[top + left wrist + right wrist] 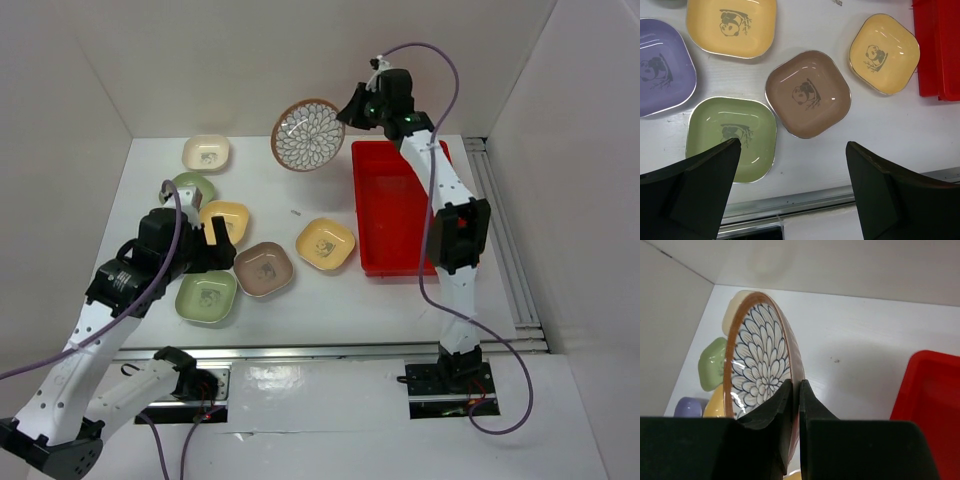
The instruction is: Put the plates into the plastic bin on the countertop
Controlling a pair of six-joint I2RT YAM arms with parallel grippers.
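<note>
My right gripper [352, 112] is shut on the rim of the round brown-rimmed petal plate [307, 135] and holds it on edge in the air, left of the far end of the red bin [400, 210]. In the right wrist view the plate [760, 365] stands upright, pinched between my fingertips [796, 390]. My left gripper [222, 238] is open and empty above the pastel plates. In the left wrist view the dusty pink plate [807, 93] lies ahead between my fingers [793, 150], with a green plate [732, 135], a lavender plate [662, 72] and two yellow plates [732, 25] [884, 52] around it.
A cream plate [206, 152] and a second green plate [192, 187] lie at the far left of the white countertop [300, 290]. White walls enclose the table on three sides. A metal rail [330, 350] runs along the near edge.
</note>
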